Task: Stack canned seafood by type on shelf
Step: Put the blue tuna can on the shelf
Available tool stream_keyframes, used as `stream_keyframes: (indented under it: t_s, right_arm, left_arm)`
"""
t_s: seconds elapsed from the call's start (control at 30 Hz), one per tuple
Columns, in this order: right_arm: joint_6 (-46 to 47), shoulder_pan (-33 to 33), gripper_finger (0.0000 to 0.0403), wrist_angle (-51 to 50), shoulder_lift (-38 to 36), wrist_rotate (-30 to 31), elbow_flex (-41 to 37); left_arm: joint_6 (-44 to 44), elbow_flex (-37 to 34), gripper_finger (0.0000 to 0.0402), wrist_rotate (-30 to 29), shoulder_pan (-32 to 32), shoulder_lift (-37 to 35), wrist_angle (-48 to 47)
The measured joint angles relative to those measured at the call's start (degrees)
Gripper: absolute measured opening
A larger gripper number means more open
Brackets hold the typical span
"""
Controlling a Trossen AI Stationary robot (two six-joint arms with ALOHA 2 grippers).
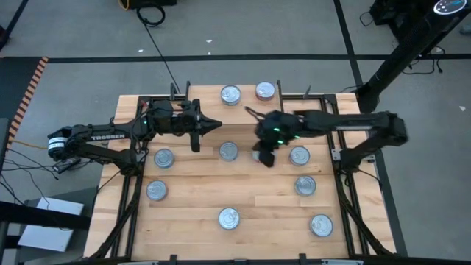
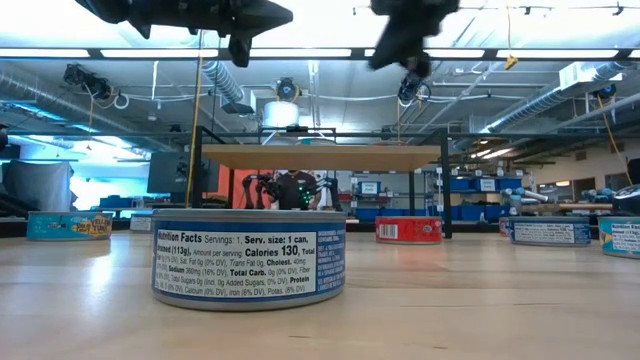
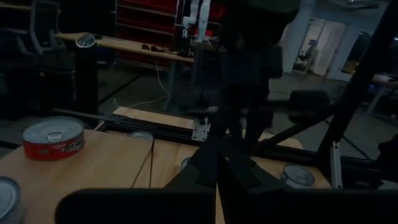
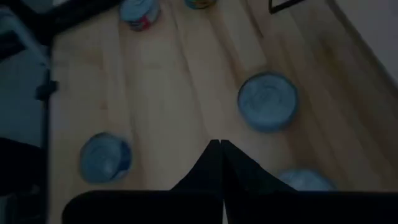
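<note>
blue can (image 2: 249, 257) foreground | shelf (image 2: 320, 157) behind | red can (image 2: 408, 230) beneath

The high view is evenly lit, with soft shadows under the dark arms on the light wooden tabletop (image 1: 243, 191). At table height, bright ceiling strip lights (image 2: 300, 52) wash out the upper part, turning the arms into silhouettes, while the nearest dark-blue-labelled round tin (image 2: 249, 258) is sharp. Both wrist views are dim and soft; silver tin tops (image 4: 268, 102) look blurred.

scattered cans (image 1: 229, 152), open board (image 1: 191, 193) between
</note>
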Motion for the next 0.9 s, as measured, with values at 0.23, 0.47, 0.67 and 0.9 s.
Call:
stream_keyframes:
  t_s: [0.23, 0.47, 0.67, 0.9]
  right_arm:
    - [7.86, 4.04, 0.0, -2.06, -17.42, 0.69, -11.75]
    - [19.63, 10.91, 0.0002, -9.27, -26.64, 5.96, -20.55]
    - [25.92, 16.76, 0.0016, -11.03, -25.31, 15.26, -26.3]
    - [25.25, 18.24, 0.0065, -15.29, -17.61, 23.39, -28.18]
  left_arm:
    - [-0.13, 0.0, 0.0005, -2.03, 0.0, 0.1, -0.3]
    - [-0.13, -0.02, 0.0005, -5.06, 0.0, 0.78, -0.31]
    - [-0.08, -0.02, 0.0005, -5.17, 0.0, 0.85, -0.46]
    - [0.9, -0.02, 0.0005, -4.58, 0.0, 0.85, -0.46]
